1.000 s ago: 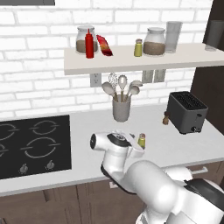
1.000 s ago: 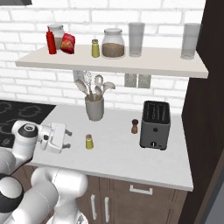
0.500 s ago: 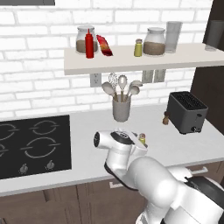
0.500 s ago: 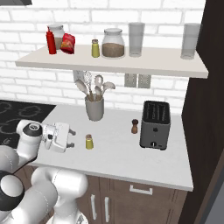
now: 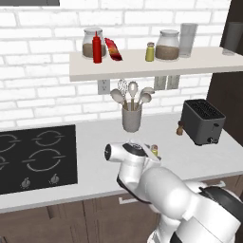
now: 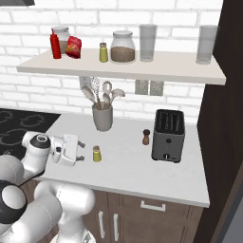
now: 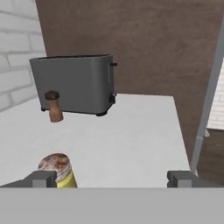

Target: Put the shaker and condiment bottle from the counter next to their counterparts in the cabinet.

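Observation:
The small yellow-green shaker (image 6: 97, 154) stands upright on the pale grey counter (image 6: 137, 168), right of my gripper (image 6: 81, 151). The gripper lies level just above the worktop, open, fingers pointing at the shaker and a short gap away. In the hand view the shaker (image 7: 59, 169) sits close against the left fingertip (image 7: 41, 178), off the middle of the open gripper (image 7: 111, 179). My arm partly hides the shaker (image 5: 154, 150) in the left base view. A red condiment bottle (image 6: 55, 43) and a second shaker (image 6: 103, 52) stand on the beige cabinet shelf (image 6: 142, 69).
A grey toaster (image 6: 167, 135) and a small brown pepper mill (image 6: 146, 137) stand further right on the counter. A utensil holder (image 6: 102, 116) is at the back, the black hob (image 5: 33, 156) on the left. Glass jars, a red snack bag (image 6: 72, 46) and tall glasses line the shelf.
My hand has slid a little to the right along the counter, closing in on the shaker. The shaker and everything else have stayed put.

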Motion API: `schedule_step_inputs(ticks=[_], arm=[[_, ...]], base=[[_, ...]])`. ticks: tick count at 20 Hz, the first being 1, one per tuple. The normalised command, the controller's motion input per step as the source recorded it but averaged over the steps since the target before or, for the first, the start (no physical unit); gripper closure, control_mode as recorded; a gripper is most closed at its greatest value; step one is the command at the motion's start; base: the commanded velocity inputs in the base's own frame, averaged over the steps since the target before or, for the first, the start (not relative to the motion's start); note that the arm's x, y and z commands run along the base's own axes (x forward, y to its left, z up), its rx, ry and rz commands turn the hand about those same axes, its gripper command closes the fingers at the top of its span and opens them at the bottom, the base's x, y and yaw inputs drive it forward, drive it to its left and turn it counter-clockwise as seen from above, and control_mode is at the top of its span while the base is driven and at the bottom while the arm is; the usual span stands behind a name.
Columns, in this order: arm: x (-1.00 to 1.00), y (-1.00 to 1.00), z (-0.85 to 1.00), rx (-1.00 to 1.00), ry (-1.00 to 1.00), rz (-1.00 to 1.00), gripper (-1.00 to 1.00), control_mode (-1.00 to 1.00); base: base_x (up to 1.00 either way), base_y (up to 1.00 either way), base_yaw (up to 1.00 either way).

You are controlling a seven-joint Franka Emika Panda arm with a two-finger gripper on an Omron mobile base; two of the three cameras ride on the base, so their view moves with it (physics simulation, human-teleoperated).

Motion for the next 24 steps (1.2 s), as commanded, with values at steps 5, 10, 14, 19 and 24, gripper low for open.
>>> schedule_step_inputs(ticks=[5, 10, 14, 19, 24], arm=[[0.15, 0.00, -0.11, 0.00, 0.00, 0.00, -1.00, -1.00], [0.11, 0.00, -0.13, 0.00, 0.00, 0.00, -1.00, -1.00], [0.24, 0.00, -0.10, 0.00, 0.00, 0.00, -1.00, -1.00], [0.22, 0.00, -0.03, 0.00, 0.00, 0.00, -1.00, -1.00], [0.15, 0.00, -0.10, 0.00, 0.00, 0.00, -1.00, -1.00]], base=[[0.00, 0.00, 0.00], [0.00, 0.00, 0.00], [0.00, 0.00, 0.00], [0.00, 0.00, 0.00], [0.00, 0.00, 0.00]])
